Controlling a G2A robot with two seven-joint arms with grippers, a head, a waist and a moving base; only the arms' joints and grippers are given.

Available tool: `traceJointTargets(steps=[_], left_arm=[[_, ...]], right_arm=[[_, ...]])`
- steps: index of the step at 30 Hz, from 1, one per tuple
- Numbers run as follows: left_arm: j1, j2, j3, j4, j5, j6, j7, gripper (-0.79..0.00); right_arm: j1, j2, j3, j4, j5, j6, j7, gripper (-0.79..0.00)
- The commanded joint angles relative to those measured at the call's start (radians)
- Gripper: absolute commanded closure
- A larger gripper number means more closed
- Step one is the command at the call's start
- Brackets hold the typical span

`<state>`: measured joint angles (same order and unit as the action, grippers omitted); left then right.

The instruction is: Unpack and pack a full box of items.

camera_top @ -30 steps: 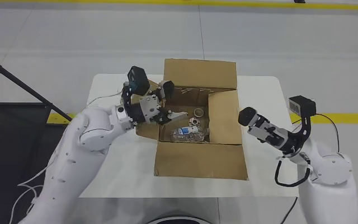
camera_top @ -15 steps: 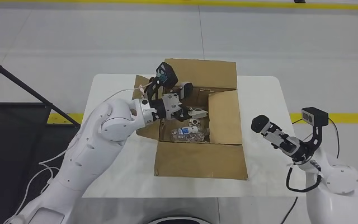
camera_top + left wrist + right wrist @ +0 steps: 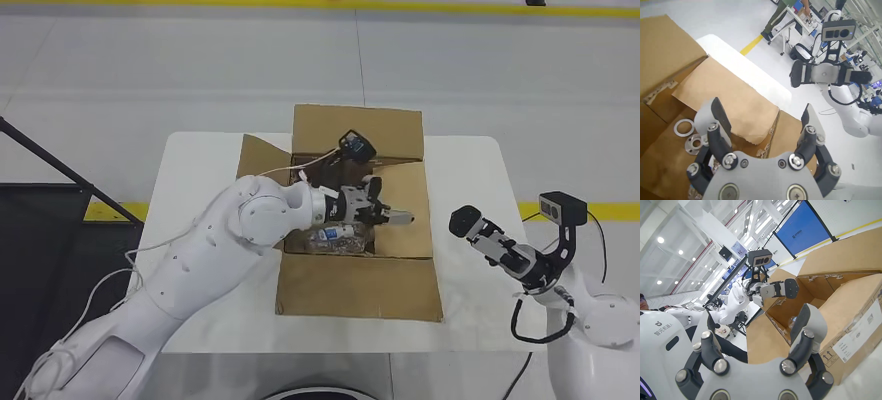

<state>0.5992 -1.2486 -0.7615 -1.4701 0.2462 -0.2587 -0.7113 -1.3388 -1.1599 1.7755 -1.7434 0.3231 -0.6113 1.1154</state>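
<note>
An open cardboard box (image 3: 360, 288) stands mid-table with its flaps spread. Inside lie a clear plastic-wrapped item (image 3: 335, 238), a metal flange (image 3: 693, 144) and a white ring (image 3: 683, 127). My left gripper (image 3: 385, 213) hangs open and empty over the box's right flap (image 3: 745, 106), its arm stretched across the opening. My right gripper (image 3: 462, 220) is open and empty in the air beside the box's right side, apart from it. In the right wrist view the right gripper (image 3: 759, 323) faces the box (image 3: 848, 306), with the left gripper (image 3: 789, 291) farther off.
The white table (image 3: 200, 200) has bare surface left of the box and a narrower strip at its right. The back flap (image 3: 355, 130) and the left flap (image 3: 255, 160) spread outward. A labelled side wall (image 3: 853, 336) faces the right arm.
My left arm has swung rightward, from the box's left flap across the opening to above the right flap. The right arm pulled back to the right, then stayed still.
</note>
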Motion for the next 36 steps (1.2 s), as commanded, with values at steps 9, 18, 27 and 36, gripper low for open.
traceJointTargets(steps=[9, 18, 27, 36], left_arm=[[-0.026, -0.027, 0.012, 0.124, -0.150, 0.083, -0.097, -0.785], [-0.013, -0.043, 0.027, 0.204, -0.193, 0.069, -0.116, -0.785], [-0.016, -0.075, 0.064, 0.290, -0.216, 0.049, -0.075, -0.785], [-0.013, -0.110, 0.068, 0.378, -0.322, -0.012, -0.025, -0.785]], right_arm=[[0.000, 0.000, 0.000, 0.000, 0.000, 0.000, 0.000, -0.785], [0.000, 0.000, 0.000, 0.000, 0.000, 0.000, 0.000, -0.785], [0.000, 0.000, 0.000, 0.000, 0.000, 0.000, 0.000, -0.785], [0.000, 0.000, 0.000, 0.000, 0.000, 0.000, 0.000, -0.785]])
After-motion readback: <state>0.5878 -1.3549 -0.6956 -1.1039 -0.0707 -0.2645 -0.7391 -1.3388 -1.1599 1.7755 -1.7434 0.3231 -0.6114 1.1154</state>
